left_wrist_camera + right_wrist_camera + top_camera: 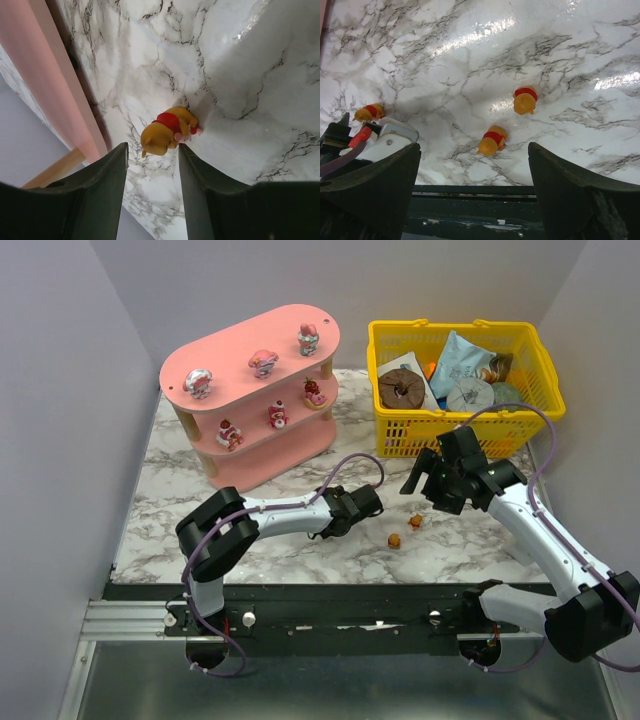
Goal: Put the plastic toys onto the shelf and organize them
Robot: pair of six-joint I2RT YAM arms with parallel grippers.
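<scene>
The pink shelf (255,360) stands at the back left with three pink-and-white toys on its top board (264,362) and three on its middle board (278,415). Two orange-brown bear toys lie on the marble, one nearer (394,540) and one farther (415,521); both show in the right wrist view (492,141) (525,100). A third bear (167,132) lies just beyond my left gripper (152,147), which is open and low over the table (335,525). My right gripper (428,492) is open wide and empty (473,147) above the two bears.
A yellow mesh basket (460,430) with packets and a brown ring stands at the back right, close behind my right arm. The shelf's edge (45,85) is to the left of my left gripper. The black rail (470,200) marks the near table edge.
</scene>
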